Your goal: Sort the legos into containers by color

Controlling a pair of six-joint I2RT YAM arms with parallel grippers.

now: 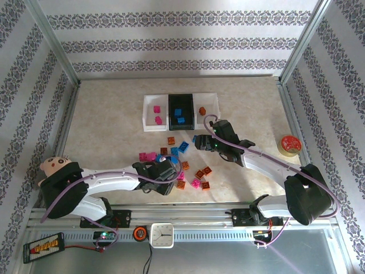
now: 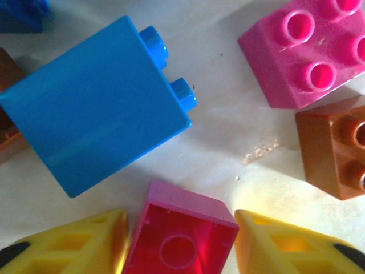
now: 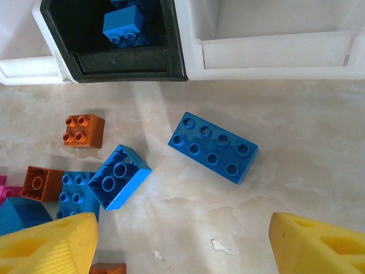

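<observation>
Left wrist view: a pink brick (image 2: 181, 242) lies hollow side up between the two yellow fingers (image 2: 74, 245) of the left gripper (image 2: 181, 220).
Step in hand: picking one pink brick out of the loose pile (image 1: 182, 168) at mid-table. Sorting is judged to be at an early stage, with most bricks not yet binned.
Next move: judged to call for a straight lift clear of the crowding neighbours, a carry to the left white bin (image 1: 146, 117), and a release above it.
Left gripper: narrowed about the pink brick. Whether this is yet a grasp, and how firm, cannot be told. The brick appears to rest on the table (image 2: 228, 165).
Neighbours: a big blue brick (image 2: 97, 108) lies on its side just beside the pink one. A second pink brick (image 2: 302, 51) and a brown brick (image 2: 333, 148) are near. None touches the fingers.
Right gripper (image 3: 183, 225): spread wide with nothing held, hanging over bare table just short of a long blue brick (image 3: 213, 146).
Bins (image 1: 214, 117): three in a row at the far middle of the table. The left white bin holds two pink bricks, the black bin (image 3: 122, 64) holds blue ones, and the right white bin (image 3: 274, 57) holds one brown.
</observation>
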